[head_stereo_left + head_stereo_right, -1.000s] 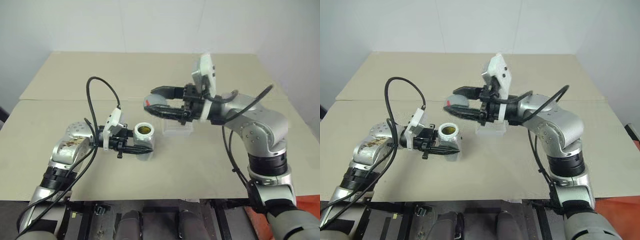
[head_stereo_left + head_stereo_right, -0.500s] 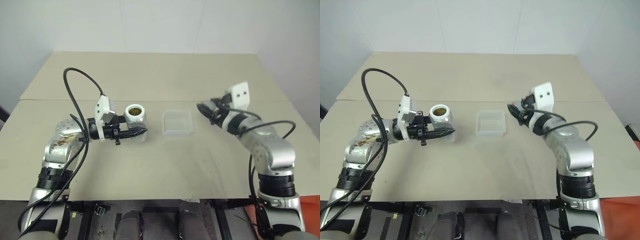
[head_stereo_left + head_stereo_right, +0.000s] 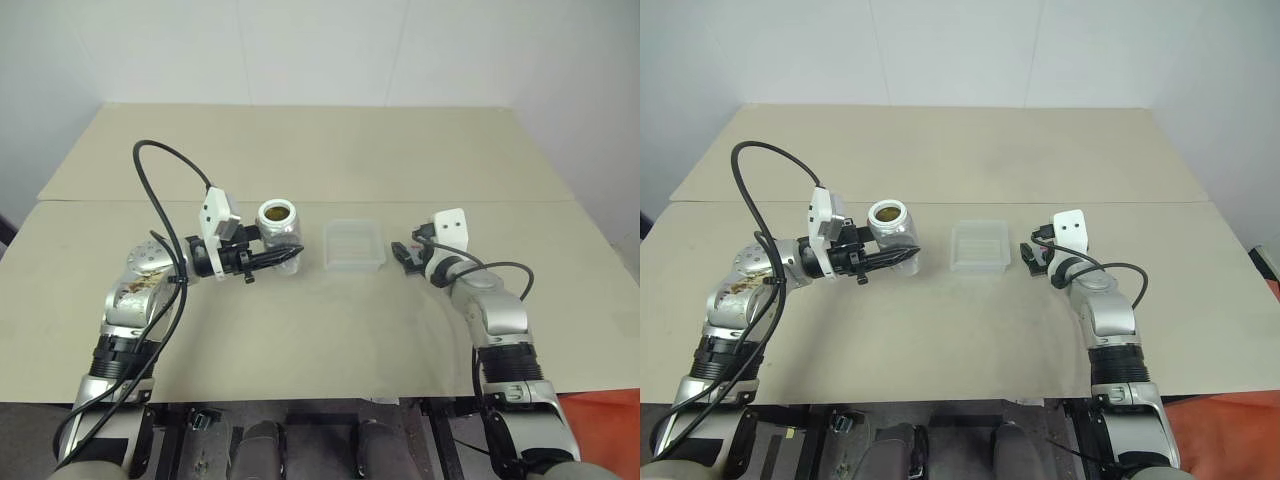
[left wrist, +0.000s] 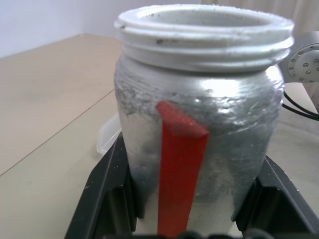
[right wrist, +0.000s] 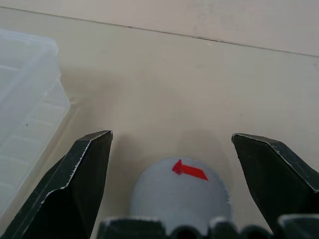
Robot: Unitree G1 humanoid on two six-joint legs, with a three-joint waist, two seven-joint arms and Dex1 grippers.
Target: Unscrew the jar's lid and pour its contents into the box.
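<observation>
My left gripper is shut on the jar, which it holds upright and lidless just left of the box. The jar is silvery with a red stripe, and black fingers press both of its sides. The brownish contents show in the jar's open mouth. The clear box lies on the table between the two arms. My right gripper is low at the table just right of the box, open. The grey lid with its red mark lies on the table between its spread fingers, touching neither.
The tan table has a seam running across behind the box. A black cable loops above my left arm. The box's near corner lies close beside my right gripper's finger.
My right arm swung from above the box down and to the right onto the table, then opened, leaving the lid free between its fingers. The left gripper carried the jar a little farther back.
</observation>
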